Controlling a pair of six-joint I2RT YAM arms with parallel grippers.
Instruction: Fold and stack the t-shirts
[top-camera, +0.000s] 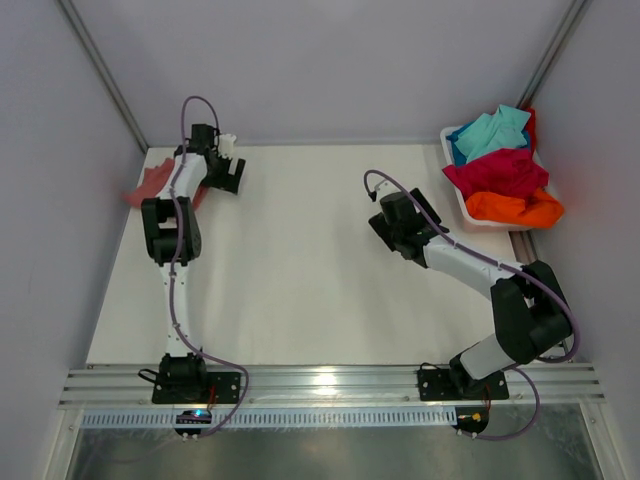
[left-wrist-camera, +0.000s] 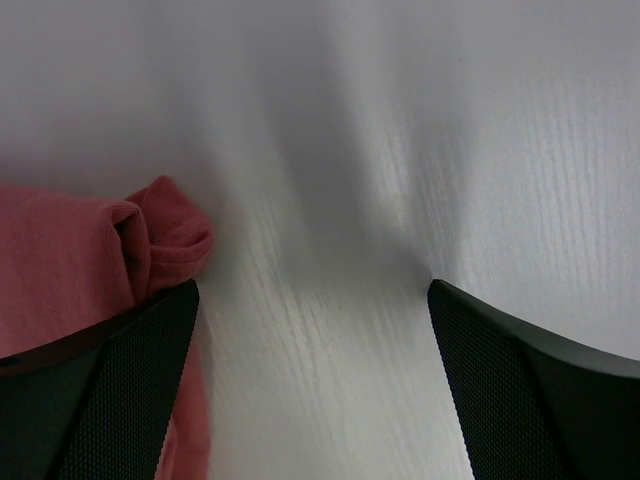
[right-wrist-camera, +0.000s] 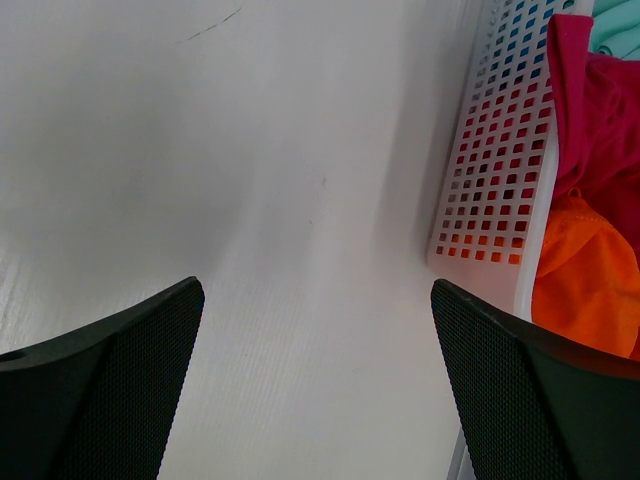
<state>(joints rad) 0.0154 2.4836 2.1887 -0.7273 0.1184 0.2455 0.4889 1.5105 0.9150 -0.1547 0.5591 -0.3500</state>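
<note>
Tee (pink) (top-camera: 148, 186) partly hidden behind L arm (top-camera: 172, 232); cropped in wrist view.

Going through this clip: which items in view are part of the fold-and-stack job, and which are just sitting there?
Part of the job:
- salmon-pink t-shirt, lying at the table's far left
- turquoise t-shirt, crimson t-shirt and orange t-shirt, all bundled unfolded in the tub

Just there:
- white perforated tub, far right
- table
</note>
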